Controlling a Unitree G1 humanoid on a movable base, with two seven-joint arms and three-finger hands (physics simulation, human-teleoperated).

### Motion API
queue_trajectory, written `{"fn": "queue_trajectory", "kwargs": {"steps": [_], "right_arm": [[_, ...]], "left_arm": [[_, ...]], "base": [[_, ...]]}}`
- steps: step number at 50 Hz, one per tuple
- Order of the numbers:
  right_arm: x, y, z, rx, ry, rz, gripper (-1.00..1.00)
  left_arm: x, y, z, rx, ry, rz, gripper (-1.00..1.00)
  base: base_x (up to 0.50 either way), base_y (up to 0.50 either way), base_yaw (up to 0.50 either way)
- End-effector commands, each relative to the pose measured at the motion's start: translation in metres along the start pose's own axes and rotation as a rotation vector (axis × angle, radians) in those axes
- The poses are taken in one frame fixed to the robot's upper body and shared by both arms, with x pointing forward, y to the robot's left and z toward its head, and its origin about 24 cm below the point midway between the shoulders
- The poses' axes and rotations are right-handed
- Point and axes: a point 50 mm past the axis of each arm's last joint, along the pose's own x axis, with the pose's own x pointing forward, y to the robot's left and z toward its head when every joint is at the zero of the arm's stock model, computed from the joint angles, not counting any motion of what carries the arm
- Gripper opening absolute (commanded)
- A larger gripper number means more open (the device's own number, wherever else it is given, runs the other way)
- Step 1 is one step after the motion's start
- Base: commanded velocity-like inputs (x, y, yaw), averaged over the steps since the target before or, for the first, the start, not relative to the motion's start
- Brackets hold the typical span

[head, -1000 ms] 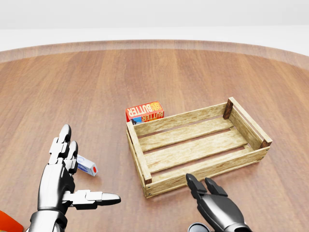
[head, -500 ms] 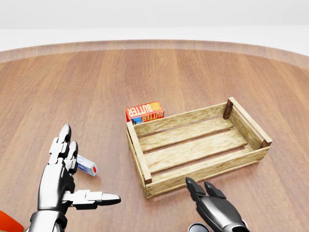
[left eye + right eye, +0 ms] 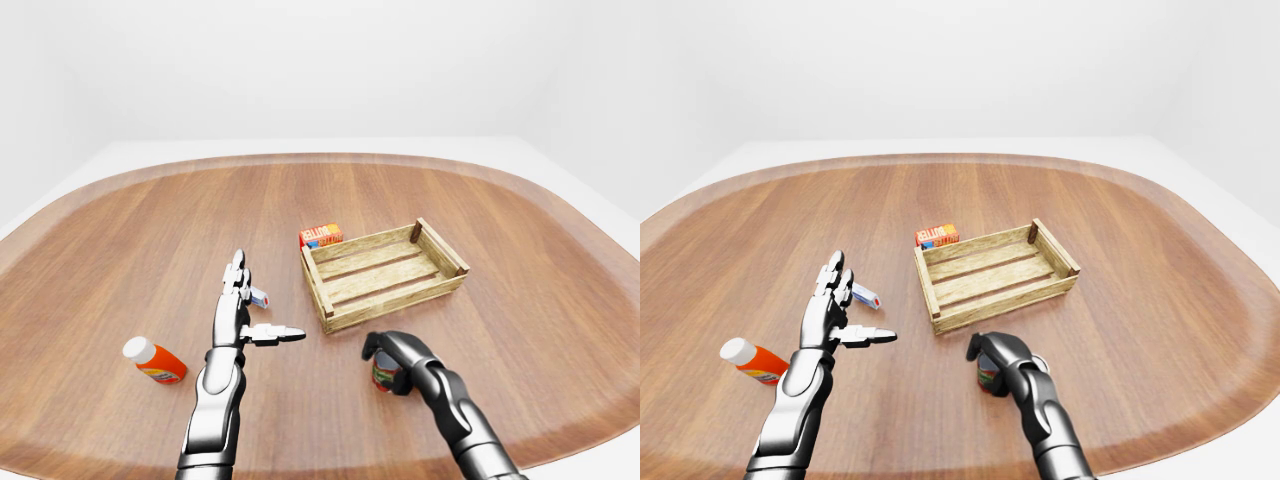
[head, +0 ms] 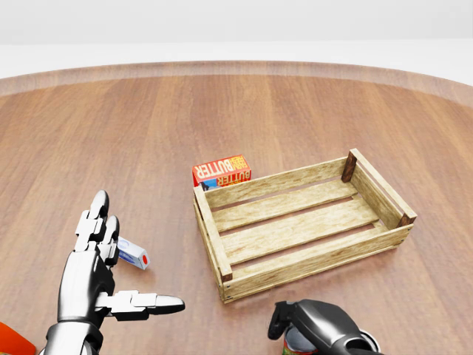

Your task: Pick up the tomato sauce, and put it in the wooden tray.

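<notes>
The tomato sauce can (image 3: 384, 376) stands upright on the wooden table (image 3: 150, 230), below the tray in the left-eye view. My right hand (image 3: 392, 352) lies over its top with the fingers (image 4: 278, 324) curled down round its left side. The can shows partly under the hand at the bottom of the head view (image 4: 297, 343). The wooden tray (image 4: 213, 235), a slatted crate, stands empty just above and to the right of the can. My left hand (image 3: 255, 315) is open, fingers spread and thumb pointing right, and it holds nothing, left of the tray.
A red butter box (image 4: 222, 171) stands against the tray's upper left corner. A small white tube (image 4: 134, 256) lies by my left hand's fingers. An orange bottle with a white cap (image 3: 154, 362) lies at the lower left. The table's curved edge runs close below my arms.
My right hand has dropped and curled its fingers over the can, which now shows under it. The left hand and the other things have not moved.
</notes>
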Motion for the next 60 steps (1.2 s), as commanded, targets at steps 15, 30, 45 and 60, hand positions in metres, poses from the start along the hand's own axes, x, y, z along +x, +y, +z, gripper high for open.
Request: {"fn": "queue_trajectory", "kwargs": {"steps": [15, 30, 45, 60], "right_arm": [[-0.001, -0.005, 0.004, -0.019, -0.009, -0.033, -1.0], [-0.005, -0.012, 0.013, -0.027, -0.044, -0.064, -1.0], [-0.015, -0.022, 0.031, -0.053, -0.105, -0.089, -1.0], [-0.023, -0.032, 0.049, -0.079, -0.164, -0.114, -1.0]], "left_arm": [[0.0, 0.0, 0.0, -0.001, 0.002, -0.002, 1.0], [0.0, 0.0, 0.0, -0.001, 0.002, -0.002, 1.0], [0.0, 0.0, 0.0, 0.0, 0.001, -0.003, 1.0], [0.0, 0.0, 0.0, 0.0, 0.001, -0.003, 1.0]], "base": [[0.0, 0.0, 0.0], [0.0, 0.0, 0.0], [0.0, 0.0, 0.0], [0.0, 0.0, 0.0]]}}
